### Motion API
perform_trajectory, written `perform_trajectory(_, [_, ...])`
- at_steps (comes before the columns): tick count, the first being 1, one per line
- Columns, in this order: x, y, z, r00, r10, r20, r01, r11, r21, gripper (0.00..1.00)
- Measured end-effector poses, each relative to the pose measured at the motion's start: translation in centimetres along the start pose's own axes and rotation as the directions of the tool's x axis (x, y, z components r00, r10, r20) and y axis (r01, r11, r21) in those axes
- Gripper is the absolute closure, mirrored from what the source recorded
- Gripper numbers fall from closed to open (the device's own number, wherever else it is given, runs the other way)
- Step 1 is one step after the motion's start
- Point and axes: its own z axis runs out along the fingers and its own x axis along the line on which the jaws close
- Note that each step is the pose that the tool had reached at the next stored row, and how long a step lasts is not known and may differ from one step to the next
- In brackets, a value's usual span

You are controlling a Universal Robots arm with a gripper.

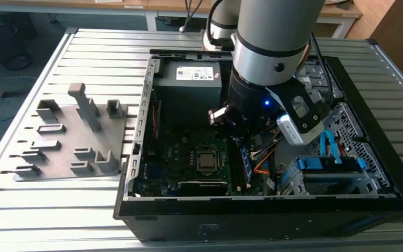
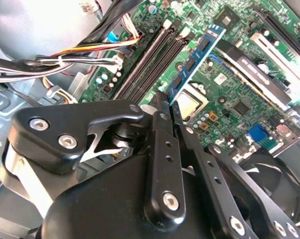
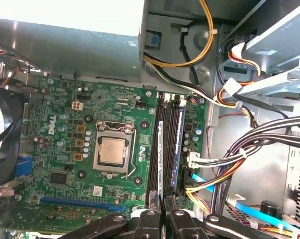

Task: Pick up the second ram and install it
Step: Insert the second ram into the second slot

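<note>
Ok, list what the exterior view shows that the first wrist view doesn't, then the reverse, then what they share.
The exterior view adds the grey tray on the slatted table beside the case, and the arm reaching into it. The first wrist view adds the fan, yellow cables, and the ram edge-on, gripped at one end and lined up along the slots. Shared: the motherboard, the CPU socket and the gripper.
</note>
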Motion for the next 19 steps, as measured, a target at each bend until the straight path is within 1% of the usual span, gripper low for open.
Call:
perform_trajectory(9, [0.0,0.0,0.01,0.9992,0.041,0.0008,-0.041,0.9992,0.0021,0.86])
perform_trajectory(19, [0.0,0.0,0.03,0.9964,0.085,0.0016,-0.085,0.9964,0.0041,0.86])
